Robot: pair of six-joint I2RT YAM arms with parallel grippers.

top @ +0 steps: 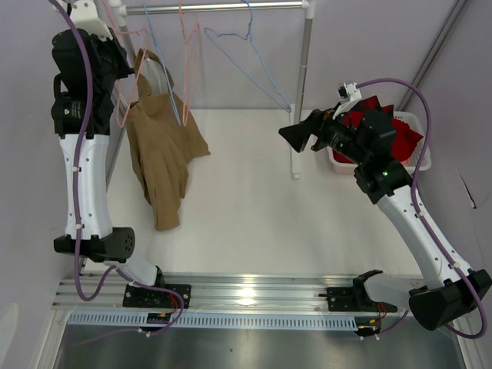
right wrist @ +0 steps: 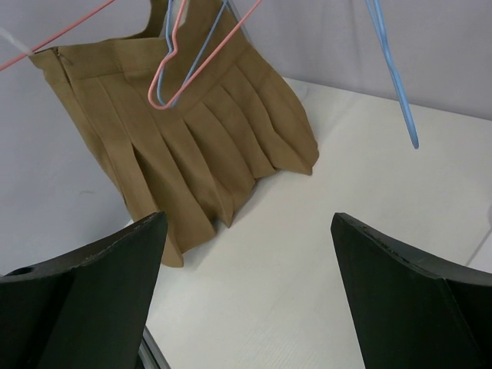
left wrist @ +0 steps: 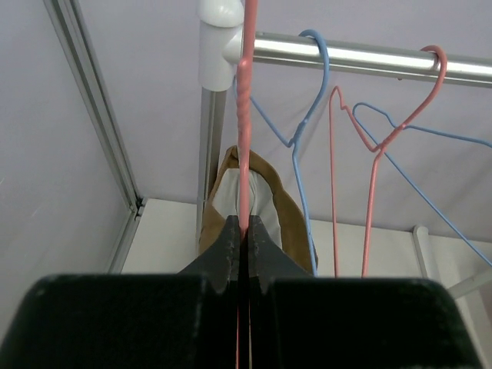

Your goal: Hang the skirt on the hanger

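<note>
- Left wrist view: the left gripper [left wrist: 242, 231] is clamped tight on the hanger [left wrist: 244, 115]. Its two black fingers [left wrist: 223, 254] are pressed together on the thin salmon-pink wire, which runs straight up the middle of the frame past the metal rail [left wrist: 369, 60].
- Just behind the gripped wire, in the centre of that frame, hangs the skirt [left wrist: 288, 211]. Its tan-brown cloth gapes open around a paler lining [left wrist: 250, 192].
- To the right of centre, a light blue hanger [left wrist: 311, 84] and a second pink hanger [left wrist: 400, 115] hook over the rail.
- Top external view: the left arm reaches into the upper left of the frame. The skirt drapes from there down toward centre left, with its lower end hanging free above the white table [top: 254, 200].
- I cannot tell from any view whether the waistband is actually threaded onto the held hanger or only hangs against it.
- Right wrist view: the right gripper [right wrist: 247, 223] is spread wide with nothing between its dark fingers. It hovers over the table and faces the pleated skirt in the upper left of the frame, well apart from it.
- Top external view: the right gripper sits at mid right, just beside the white upright post [top: 301, 100].
- Behind the right gripper, a white basket [top: 421, 131] holds a red cloth [top: 403, 138].
</note>
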